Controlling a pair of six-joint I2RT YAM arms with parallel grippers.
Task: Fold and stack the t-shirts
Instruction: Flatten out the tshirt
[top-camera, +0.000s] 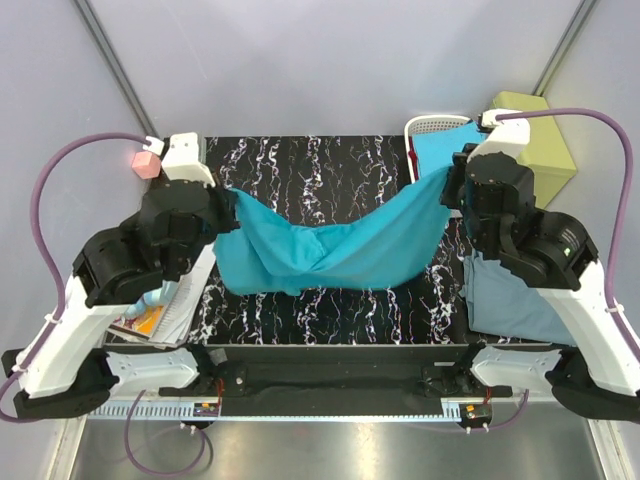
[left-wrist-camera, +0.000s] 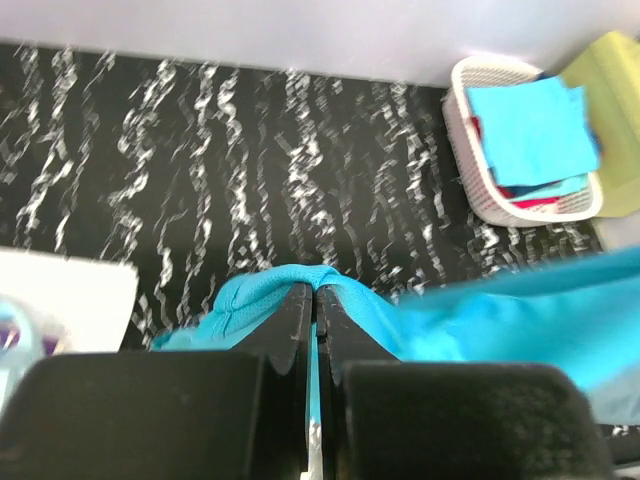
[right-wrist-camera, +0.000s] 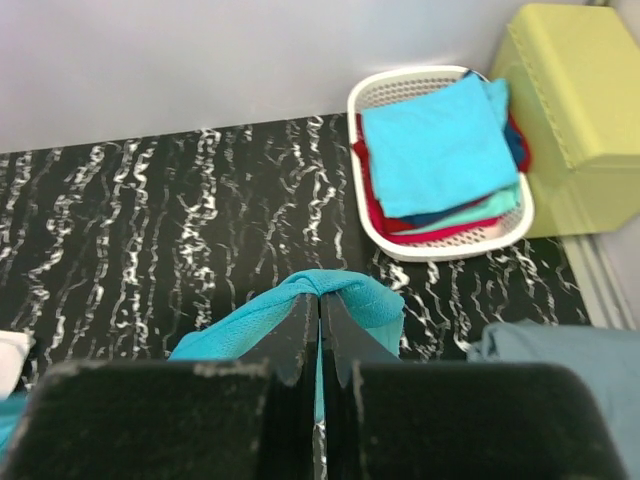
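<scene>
Clamping teal t-shirt (top-camera: 330, 250) aloft with left gripper (left-wrist-camera: 316, 292) and right gripper (right-wrist-camera: 320, 298). Folded, seemingly: grey-blue t-shirt (top-camera: 505, 300), four o'clock; basket pile (right-wrist-camera: 440, 150) pending.

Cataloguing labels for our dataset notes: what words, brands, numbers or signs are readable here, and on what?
No text can be read.
The stack of white printed paper sheets at the left: colourful print, too small and blurred to read.
The large teal cloth t-shirt, white slatted plastic basket, yellow-green padded box: no lettering visible.
</scene>
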